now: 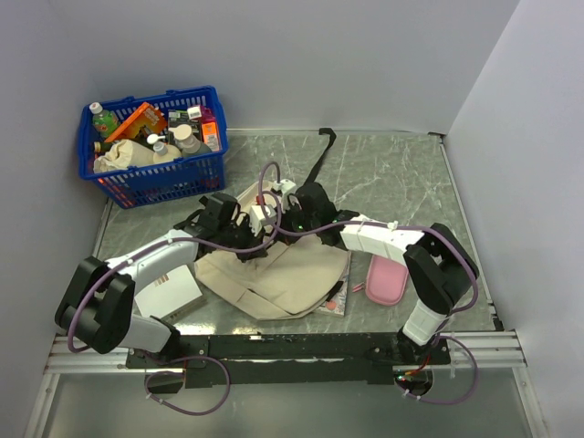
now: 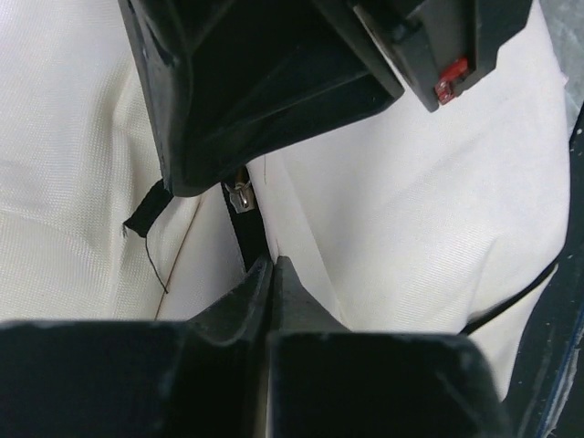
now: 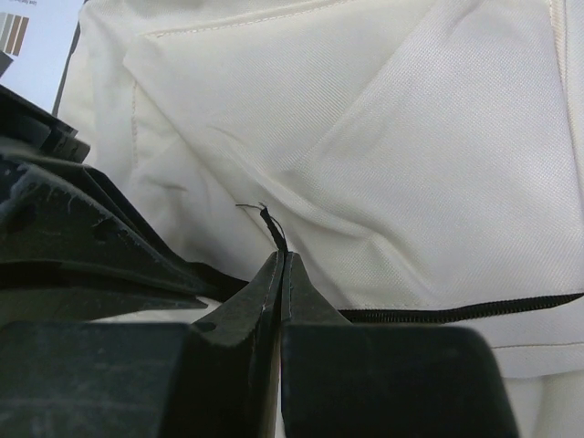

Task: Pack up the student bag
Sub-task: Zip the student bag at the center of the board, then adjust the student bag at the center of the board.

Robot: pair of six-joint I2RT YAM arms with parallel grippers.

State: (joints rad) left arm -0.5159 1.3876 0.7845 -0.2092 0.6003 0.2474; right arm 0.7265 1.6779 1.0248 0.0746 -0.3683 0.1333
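Note:
The cream-beige student bag (image 1: 274, 278) lies flat on the table in front of both arms. My left gripper (image 1: 248, 245) is over the middle of the bag. In the left wrist view this gripper (image 2: 272, 262) is shut on a black zipper strip (image 2: 245, 239), just below a metal zipper slider (image 2: 241, 196). My right gripper (image 1: 285, 219) is close beside it. In the right wrist view it (image 3: 282, 255) is shut on a frayed black pull tab (image 3: 272, 224) above the bag's closed black zipper (image 3: 456, 312). The bag's inside is hidden.
A blue plastic basket (image 1: 151, 146) full of bottles and packets stands at the back left. A small pink pouch (image 1: 387, 278) lies right of the bag. A white box (image 1: 169, 292) lies to the bag's left. A book corner (image 1: 338, 299) shows under the bag. A black strap (image 1: 319, 157) trails toward the back.

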